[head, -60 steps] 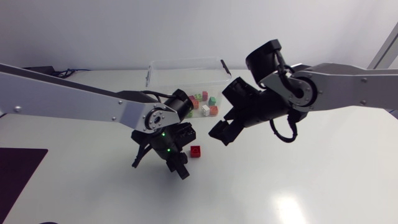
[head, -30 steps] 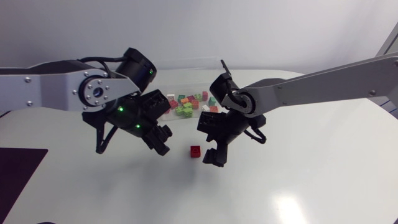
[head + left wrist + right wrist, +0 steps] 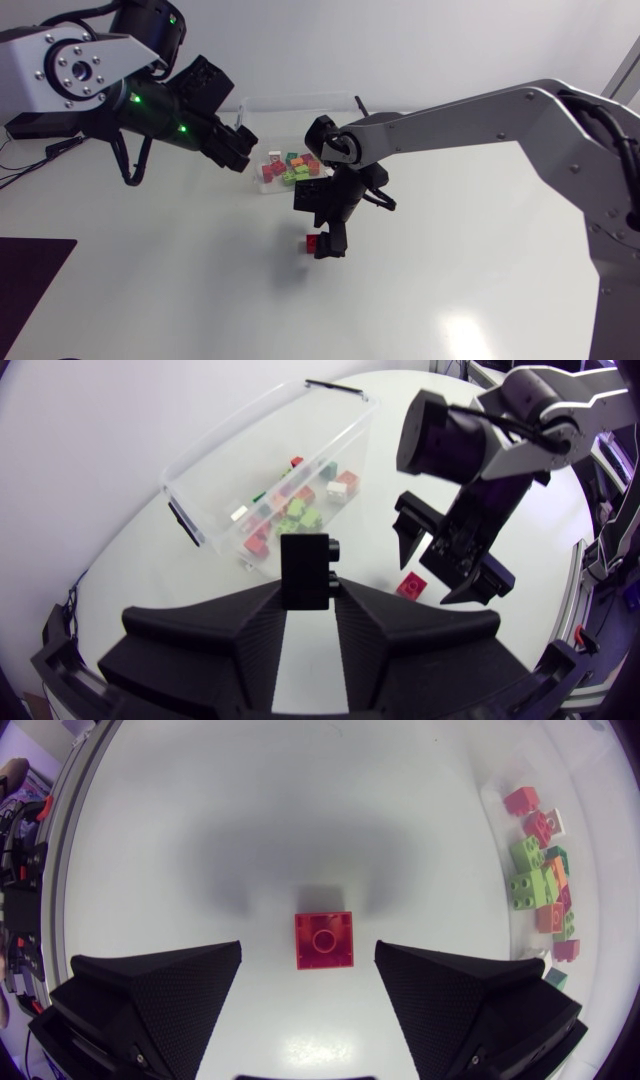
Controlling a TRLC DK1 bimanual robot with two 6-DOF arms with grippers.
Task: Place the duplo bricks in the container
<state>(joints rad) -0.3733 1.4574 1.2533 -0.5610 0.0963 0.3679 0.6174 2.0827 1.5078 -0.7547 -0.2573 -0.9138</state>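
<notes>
A black duplo brick [image 3: 305, 568] stands upright between the fingers of my left gripper [image 3: 308, 600], which is shut on it. That gripper [image 3: 238, 150] hangs in the air just left of the clear plastic container [image 3: 345, 101], which holds several red, green, orange and white bricks [image 3: 292, 168]. A red brick [image 3: 324, 940] lies flat on the white table in front of the container. My right gripper [image 3: 308, 965] is open and low over it, one finger on each side, apart from the brick. In the head view this gripper [image 3: 325, 236] partly hides the red brick [image 3: 312, 243].
A dark mat [image 3: 30, 275] lies at the table's front left corner. The container [image 3: 262, 428] has black latches on its short ends. The bricks inside it [image 3: 540, 870] lie beside and beyond my right gripper's far finger.
My left arm has lifted and swung back left towards the container with the black brick. My right gripper has come down and forward over the red brick.
</notes>
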